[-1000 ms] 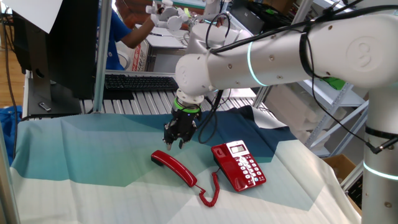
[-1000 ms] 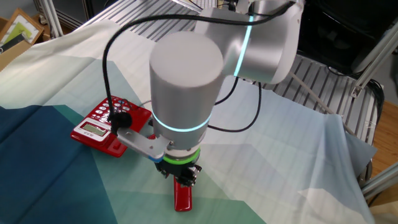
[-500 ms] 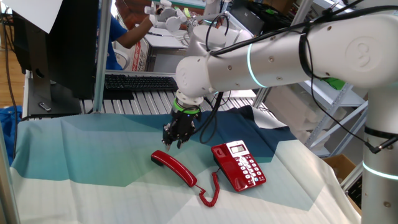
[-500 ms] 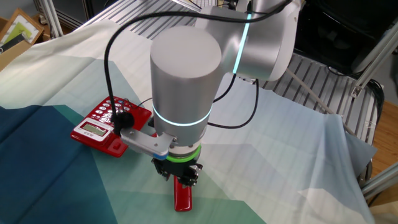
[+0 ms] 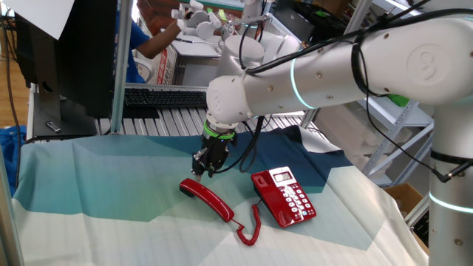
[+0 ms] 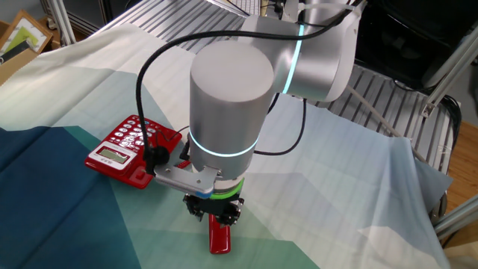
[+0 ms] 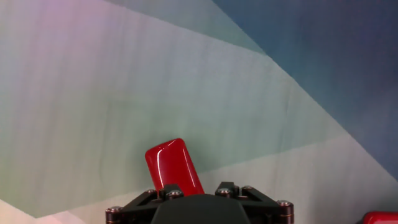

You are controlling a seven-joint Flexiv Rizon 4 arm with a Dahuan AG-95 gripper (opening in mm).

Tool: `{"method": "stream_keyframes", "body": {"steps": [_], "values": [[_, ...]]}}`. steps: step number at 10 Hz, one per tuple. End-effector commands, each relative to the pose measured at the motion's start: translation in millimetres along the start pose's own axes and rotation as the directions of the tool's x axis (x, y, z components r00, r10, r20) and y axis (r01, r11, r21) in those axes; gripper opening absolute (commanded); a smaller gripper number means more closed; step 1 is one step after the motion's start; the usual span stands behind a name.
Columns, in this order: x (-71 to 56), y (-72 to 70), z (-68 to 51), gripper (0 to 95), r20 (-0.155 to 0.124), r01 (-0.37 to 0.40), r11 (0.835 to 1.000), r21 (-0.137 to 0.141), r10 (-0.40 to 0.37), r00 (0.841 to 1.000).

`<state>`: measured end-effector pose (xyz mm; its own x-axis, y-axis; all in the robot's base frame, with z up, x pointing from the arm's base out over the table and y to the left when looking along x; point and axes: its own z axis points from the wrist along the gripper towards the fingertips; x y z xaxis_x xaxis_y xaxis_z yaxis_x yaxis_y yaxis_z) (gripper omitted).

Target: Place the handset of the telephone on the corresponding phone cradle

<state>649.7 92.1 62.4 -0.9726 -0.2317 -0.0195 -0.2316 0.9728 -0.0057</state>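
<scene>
Lying flat, handset [image 5: 207,199] long axis diagonal, beside telephone [image 5: 284,196].

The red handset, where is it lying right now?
In one fixed view the handset lies on the cloth, left of the telephone, with the gripper just above its far end.

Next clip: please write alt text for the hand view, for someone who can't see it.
Looking straight down from the robot's hand, the rounded end of the glossy red handset lies on a cloth patterned in pale green, white and dark blue, and passes under the gripper's black housing at the bottom edge. A sliver of something red shows in the bottom right corner.
</scene>
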Motion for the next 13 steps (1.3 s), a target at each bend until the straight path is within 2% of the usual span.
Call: {"method": "stream_keyframes", "body": {"steps": [1, 4, 5, 8, 10, 13], "values": [[1.6, 0.6, 1.5, 76.0, 0.013, -0.032, 0.999, -0.001, 0.032, 0.999], [5.9, 1.9, 5.9, 76.0, 0.021, -0.042, 0.999, 0.005, 0.042, 0.999], [6.7, 1.7, 7.6, 95.0, 0.021, -0.046, 0.999, 0.001, 0.046, 0.999], [11.9, 3.0, 16.7, 95.0, 0.023, -0.054, 0.999, -0.007, 0.054, 0.998], [15.9, 0.8, 30.6, 95.0, 0.022, -0.052, 0.998, -0.020, 0.052, 0.998], [19.0, -0.7, 42.8, 95.0, 0.022, -0.048, 0.998, -0.033, 0.048, 0.999]]}}
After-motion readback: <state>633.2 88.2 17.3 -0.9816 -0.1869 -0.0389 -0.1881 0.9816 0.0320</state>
